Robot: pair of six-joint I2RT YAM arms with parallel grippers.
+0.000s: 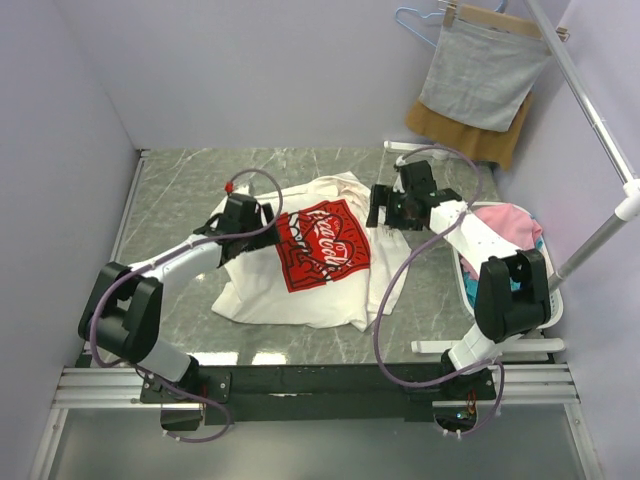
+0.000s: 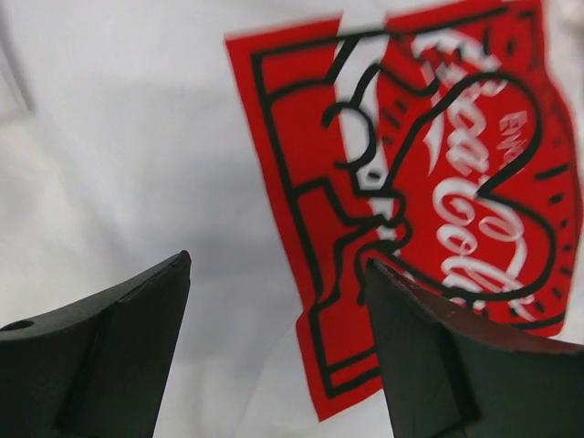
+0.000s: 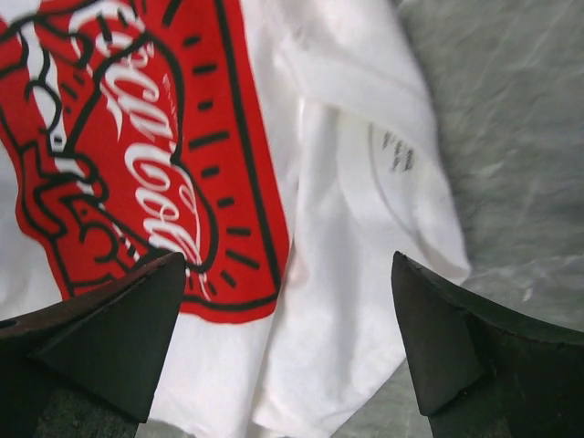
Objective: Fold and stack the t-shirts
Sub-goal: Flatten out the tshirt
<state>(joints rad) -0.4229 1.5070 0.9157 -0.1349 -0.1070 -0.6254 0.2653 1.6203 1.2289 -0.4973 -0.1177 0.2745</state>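
Note:
One white t-shirt (image 1: 300, 290) lies rumpled on the grey marble table, its red square print (image 1: 325, 245) facing up. My left gripper (image 1: 262, 218) hangs open over the shirt's left part, just left of the print. In the left wrist view the left gripper (image 2: 278, 260) has only white cloth (image 2: 137, 137) and the print's corner showing between its jaws, and grips nothing. My right gripper (image 1: 380, 212) stands open above the shirt's right edge. The right wrist view shows the right gripper (image 3: 288, 255) wide apart over folded white cloth (image 3: 347, 274) near the neck label, empty.
A white basket (image 1: 555, 300) holding pink and blue clothes (image 1: 505, 225) stands at the right, under the right arm. At the back right a grey cloth (image 1: 480, 75) hangs on a hanger over a mustard-brown cloth (image 1: 470, 140). A slanted white pole (image 1: 600, 130) crosses the right side.

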